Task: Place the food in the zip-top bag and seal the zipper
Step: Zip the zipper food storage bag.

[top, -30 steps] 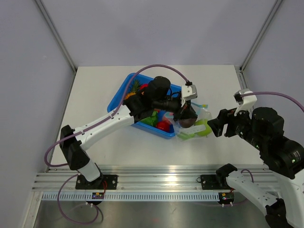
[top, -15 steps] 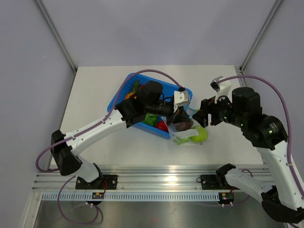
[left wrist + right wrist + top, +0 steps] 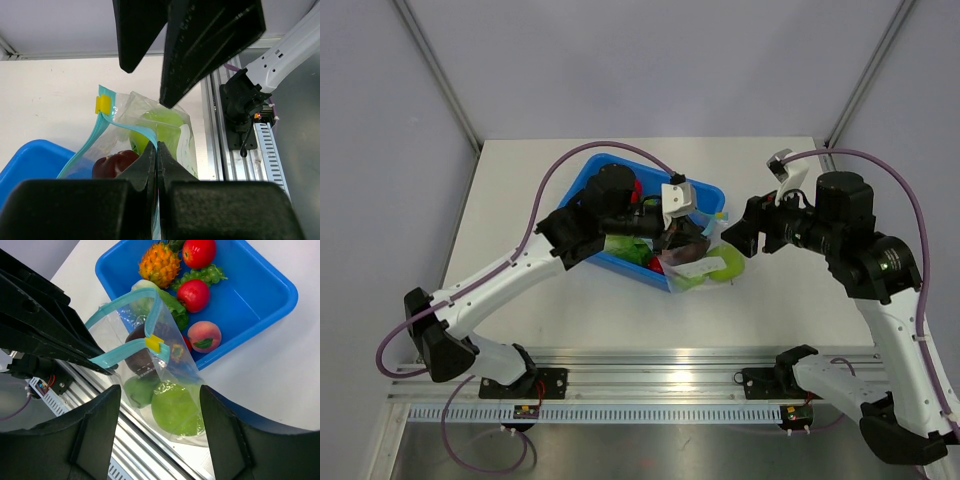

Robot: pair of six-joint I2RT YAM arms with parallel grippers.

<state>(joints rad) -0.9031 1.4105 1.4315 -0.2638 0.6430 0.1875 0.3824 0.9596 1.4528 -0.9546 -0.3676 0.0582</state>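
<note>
One zipper (image 3: 120, 298) edge pinched (left hand (image 3: 157, 150)), gaping

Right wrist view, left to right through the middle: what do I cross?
left gripper pinching the zipper → yellow slider → pink peach → right wall of the blue tray.

No legible text, label or number anywhere.

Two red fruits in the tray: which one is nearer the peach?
The red one lying between the green grapes and the peach; the other red fruit sits beyond the grapes, beside the pineapple.
</note>
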